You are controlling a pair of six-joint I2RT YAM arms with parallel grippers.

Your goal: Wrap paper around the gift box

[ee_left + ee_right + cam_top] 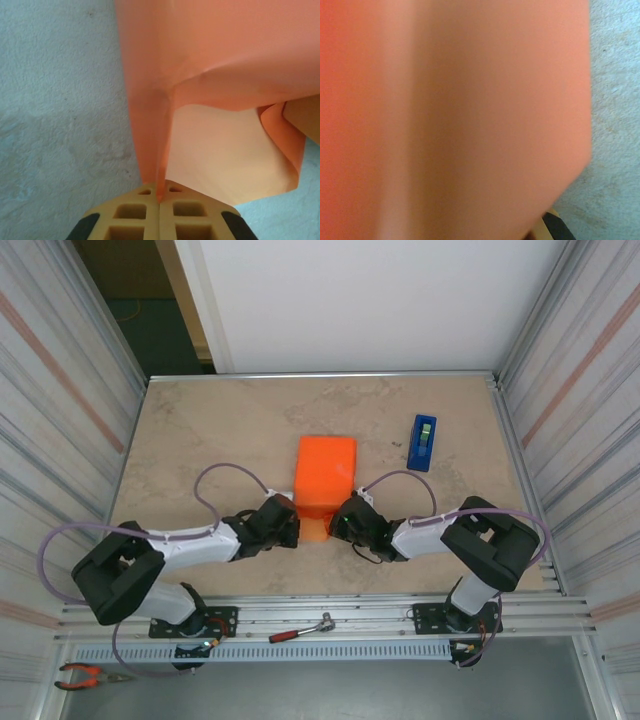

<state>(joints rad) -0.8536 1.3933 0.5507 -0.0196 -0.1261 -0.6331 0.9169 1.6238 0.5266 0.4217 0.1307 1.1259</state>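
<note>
The orange paper (325,475) lies folded into a box-shaped bundle at the middle of the table, and the gift box is hidden under it. My left gripper (293,524) is at the bundle's near left corner. In the left wrist view its jaws (161,199) are shut on a pinched fold of the paper (150,130), which rises from the fingertips. My right gripper (342,520) is at the near right corner. A blurred sheet of paper (470,120) lies close over its fingers and hides them.
A blue tape dispenser (423,442) stands to the right of the bundle. A red-handled tool (300,629) lies on the rail in front of the table, and red pliers lie on the grey surface in front of the rail. Corrugated walls close in both sides.
</note>
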